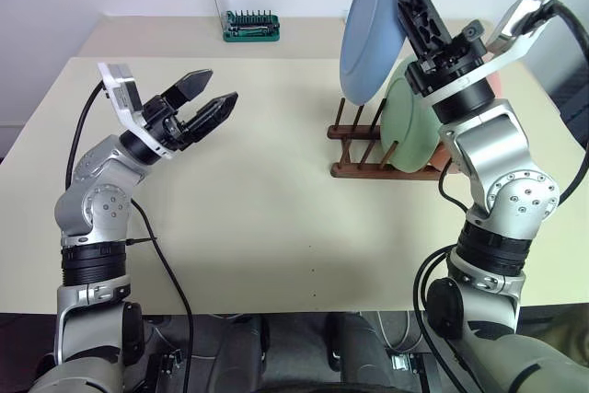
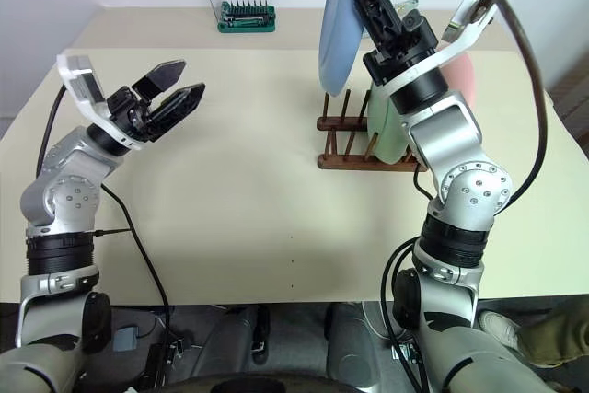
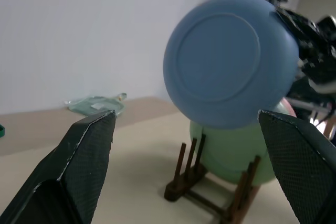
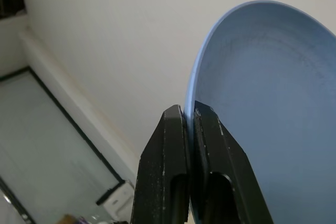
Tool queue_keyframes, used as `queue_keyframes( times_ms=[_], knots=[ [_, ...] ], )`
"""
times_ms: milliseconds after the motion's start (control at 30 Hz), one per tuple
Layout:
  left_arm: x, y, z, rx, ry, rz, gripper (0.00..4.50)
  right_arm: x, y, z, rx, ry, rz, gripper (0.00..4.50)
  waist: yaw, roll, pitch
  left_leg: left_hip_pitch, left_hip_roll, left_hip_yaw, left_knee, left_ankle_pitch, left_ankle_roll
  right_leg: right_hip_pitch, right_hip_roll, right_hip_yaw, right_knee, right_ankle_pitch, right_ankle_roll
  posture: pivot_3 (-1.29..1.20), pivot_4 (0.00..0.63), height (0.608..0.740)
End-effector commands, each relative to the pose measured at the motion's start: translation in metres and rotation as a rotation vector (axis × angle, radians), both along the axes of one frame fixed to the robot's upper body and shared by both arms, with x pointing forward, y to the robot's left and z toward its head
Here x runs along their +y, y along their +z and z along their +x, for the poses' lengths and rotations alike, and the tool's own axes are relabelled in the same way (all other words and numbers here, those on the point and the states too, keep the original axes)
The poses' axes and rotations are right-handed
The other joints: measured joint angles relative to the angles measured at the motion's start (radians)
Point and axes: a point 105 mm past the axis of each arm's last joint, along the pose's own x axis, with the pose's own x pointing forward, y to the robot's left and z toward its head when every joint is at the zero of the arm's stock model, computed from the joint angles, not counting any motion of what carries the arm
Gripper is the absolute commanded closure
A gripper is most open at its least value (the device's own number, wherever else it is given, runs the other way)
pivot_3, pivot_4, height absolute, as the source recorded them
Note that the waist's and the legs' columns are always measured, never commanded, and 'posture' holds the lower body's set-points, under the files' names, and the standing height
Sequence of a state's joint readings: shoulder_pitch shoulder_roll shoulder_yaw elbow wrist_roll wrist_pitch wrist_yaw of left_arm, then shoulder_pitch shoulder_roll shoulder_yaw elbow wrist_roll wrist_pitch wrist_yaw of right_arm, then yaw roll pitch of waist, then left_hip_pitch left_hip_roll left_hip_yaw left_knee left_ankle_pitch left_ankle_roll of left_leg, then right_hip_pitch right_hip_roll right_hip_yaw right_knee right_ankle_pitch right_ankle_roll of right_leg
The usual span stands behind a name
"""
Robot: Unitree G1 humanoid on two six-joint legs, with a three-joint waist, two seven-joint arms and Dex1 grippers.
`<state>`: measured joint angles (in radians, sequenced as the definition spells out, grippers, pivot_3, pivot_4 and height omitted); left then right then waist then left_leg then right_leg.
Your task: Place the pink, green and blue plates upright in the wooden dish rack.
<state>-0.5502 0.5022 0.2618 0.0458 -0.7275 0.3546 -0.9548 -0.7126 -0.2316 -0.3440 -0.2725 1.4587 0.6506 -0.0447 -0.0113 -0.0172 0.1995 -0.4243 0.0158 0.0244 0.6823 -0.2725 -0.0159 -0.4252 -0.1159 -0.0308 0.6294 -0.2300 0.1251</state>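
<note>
plates: three round matte items of like size, in blue, pale green and pink. left tool (image 1: 210, 98) hovers above the left half of the table (image 1: 258, 200) with fingers (image 3: 86, 150) spread apart and nothing between them, pointing toward the rack. bit case (image 1: 251, 26), green, stands at the far table edge. wooden dish rack (image 1: 354, 149), dark brown with thin upright pegs, sits on the right half of the table. blue plate (image 1: 373, 25) is raised on edge above the rack's near-left end, its top cut off by the head view; the underside with its raised foot ring faces left. right tool (image 4: 189, 124) is clamped on the blue plate's rim, fingers nearly together. green plate (image 1: 405, 126) stands upright between the pegs, partly covered by the right arm. pink plate (image 2: 463, 75) lies behind the arm; a small sliver shows, and its seating in the rack cannot be determined.
</note>
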Motion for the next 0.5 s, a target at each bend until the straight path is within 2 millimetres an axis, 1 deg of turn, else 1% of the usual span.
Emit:
queue_keyframes(
  times_ms=[33, 167, 333, 500],
  knots=[
    [-0.003, 0.003, -0.006, -0.079, -0.02, 0.09, 0.06, -0.006, 0.005, -0.007, -0.004, 0.008, 0.003, 4.5, 0.0, 0.0, 0.0, 0.0, 0.0, 0.0, 0.0, 0.0, 0.0, 0.0, 0.0, 0.0, 0.0, 0.0, 0.0, 0.0, 0.15, 0.74],
    [-0.004, -0.001, -0.008, -0.097, -0.049, 0.144, 0.06, -0.011, -0.003, -0.007, 0.031, -0.012, -0.031, 4.5, -0.001, 0.0, 0.0, 0.0, 0.0, 0.0, 0.0, 0.0, 0.0, 0.0, 0.0, 0.0, 0.0, 0.0, 0.0, 0.0, 0.15, 0.74],
    [-0.007, -0.014, -0.017, -0.064, -0.136, 0.215, 0.06, -0.018, -0.012, -0.01, 0.061, -0.03, -0.072, 4.5, -0.002, 0.0, 0.0, 0.0, 0.0, 0.0, 0.0, 0.0, 0.001, 0.0, 0.0, 0.0, 0.0, 0.0, 0.0, 0.0, 0.15, 0.74],
    [-0.005, -0.02, -0.026, 0.028, -0.251, 0.217, 0.06, -0.018, -0.019, -0.014, 0.098, -0.013, -0.059, 4.5, -0.001, 0.0, 0.0, 0.0, 0.0, 0.0, 0.0, 0.0, 0.001, -0.001, 0.0, 0.0, 0.0, 0.0, 0.0, 0.0, 0.15, 0.74]
  ],
)
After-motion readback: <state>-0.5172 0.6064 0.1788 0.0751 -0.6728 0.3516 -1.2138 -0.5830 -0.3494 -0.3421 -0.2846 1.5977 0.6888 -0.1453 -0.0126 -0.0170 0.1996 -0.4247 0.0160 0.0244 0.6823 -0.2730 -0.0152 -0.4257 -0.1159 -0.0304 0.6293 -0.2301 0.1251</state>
